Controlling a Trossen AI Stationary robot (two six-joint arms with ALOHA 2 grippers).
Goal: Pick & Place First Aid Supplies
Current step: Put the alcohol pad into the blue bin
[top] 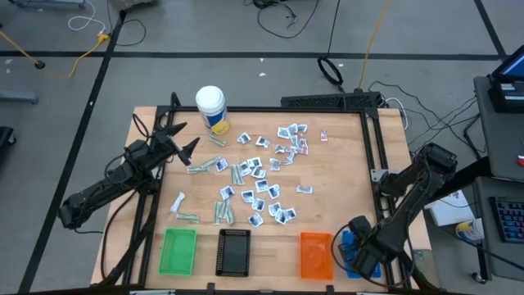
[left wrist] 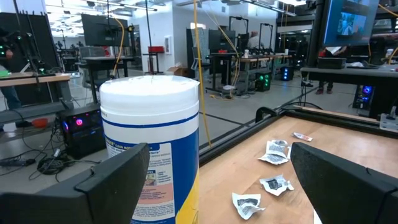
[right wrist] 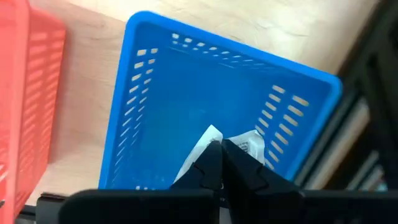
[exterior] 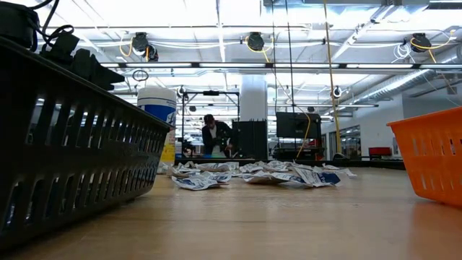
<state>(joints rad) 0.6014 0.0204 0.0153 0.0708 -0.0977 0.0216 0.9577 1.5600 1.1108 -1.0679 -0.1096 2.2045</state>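
Observation:
Several white-and-blue sachets and pale green strips lie scattered flat on the middle of the wooden table; the low view shows the same pile of packets. My left gripper hovers open at the table's far left, its fingers spread wide and facing the white bottle, touching nothing. My right gripper is at the near right corner, over the blue tray, shut on a white sachet. My right gripper pinches a white sachet between its two shut fingertips, coming from above and pointing down into the blue tray. White packet material shows on both sides of the fingers. Whether the sachet touches the tray's floor cannot be told.
Along the near edge stand the green tray, black tray, orange tray and blue tray. The tall white bottle stands at the far left. A black frame rail runs along the table's right side.

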